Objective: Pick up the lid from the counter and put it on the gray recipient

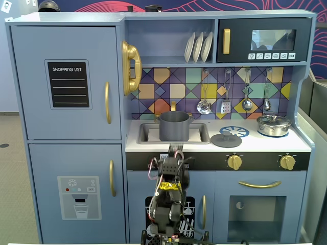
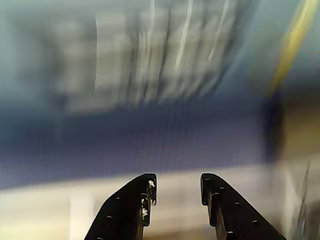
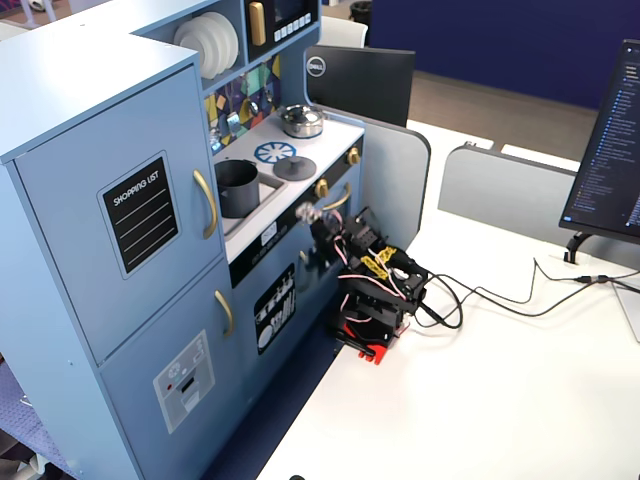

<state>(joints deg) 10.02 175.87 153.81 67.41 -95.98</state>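
Note:
The lid (image 1: 226,140) is a flat dark gray disc with a small knob, lying on the white counter right of the sink; it also shows in the other fixed view (image 3: 295,167). The gray recipient (image 1: 174,126) is a tall dark gray pot standing in the sink, also seen in the other fixed view (image 3: 237,187). My gripper (image 1: 177,149) is raised in front of the counter's front edge, below the pot and left of the lid. In the wrist view the gripper (image 2: 178,182) is open and empty, and the background is blurred.
A shiny silver pot with its lid (image 1: 274,125) stands on the counter at the right. Utensils (image 1: 204,106) hang on the tiled back wall. Gold stove knobs (image 1: 234,162) sit below the counter edge. The arm's base (image 3: 370,320) stands on a white table with cables.

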